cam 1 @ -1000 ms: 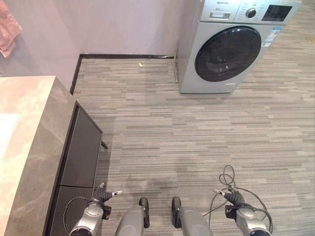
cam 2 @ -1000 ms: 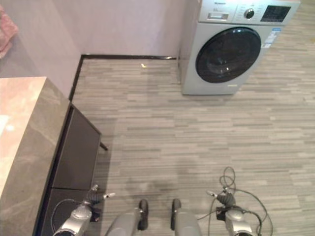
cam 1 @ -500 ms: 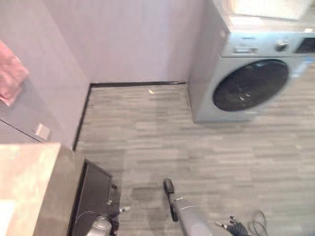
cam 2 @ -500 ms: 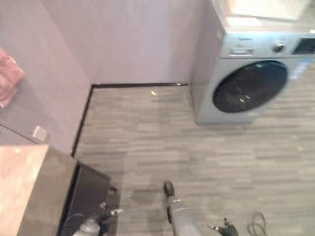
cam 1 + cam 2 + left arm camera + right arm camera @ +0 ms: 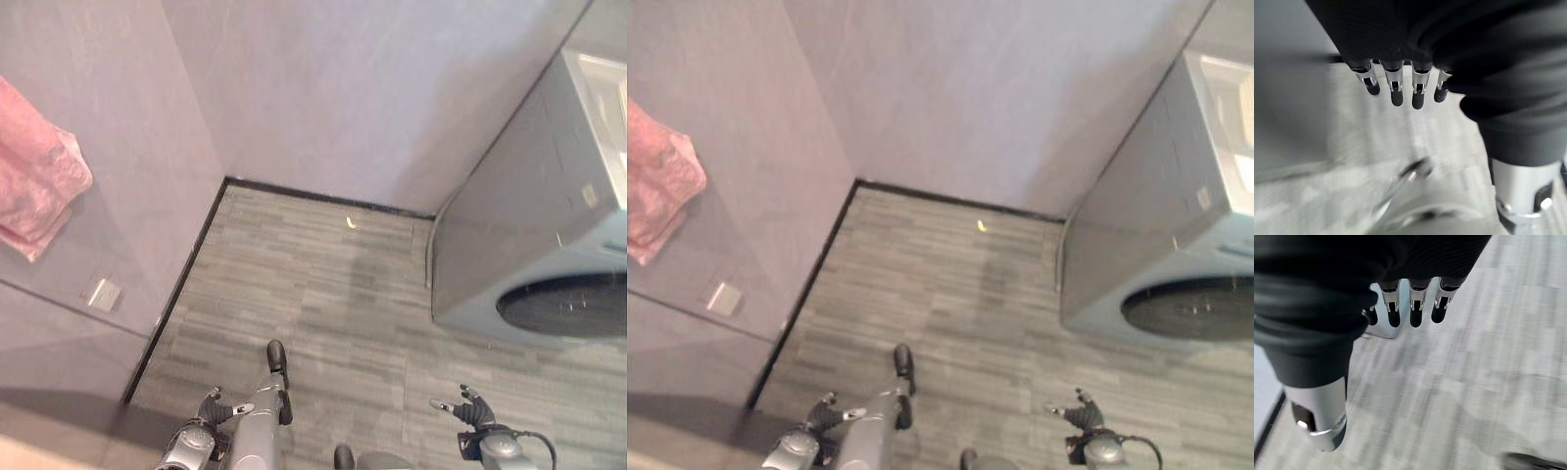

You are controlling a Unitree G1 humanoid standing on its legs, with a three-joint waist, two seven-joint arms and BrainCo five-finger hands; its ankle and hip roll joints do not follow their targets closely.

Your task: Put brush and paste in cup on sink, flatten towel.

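A pink towel [image 5: 34, 181] hangs crumpled against the wall on the left, well above the floor. My left hand [image 5: 214, 408] hangs low at the bottom of the eye views, over the striped floor. Its fingers [image 5: 1396, 90] are straight and hold nothing. My right hand [image 5: 471, 407] hangs low on the other side, in front of the washing machine. Its fingers [image 5: 1415, 313] are also straight and empty. Both hands are far from the towel.
A grey washing machine [image 5: 549, 264] stands at the right against the back wall. A small yellow scrap [image 5: 352, 223] lies on the grey striped floor [image 5: 333, 304] near the dark skirting. A white wall plate [image 5: 102, 294] sits below the towel.
The camera has swung up and to the left: the stone counter has almost left the picture, and the towel and walls now show larger. Both hands stay hanging low and open.
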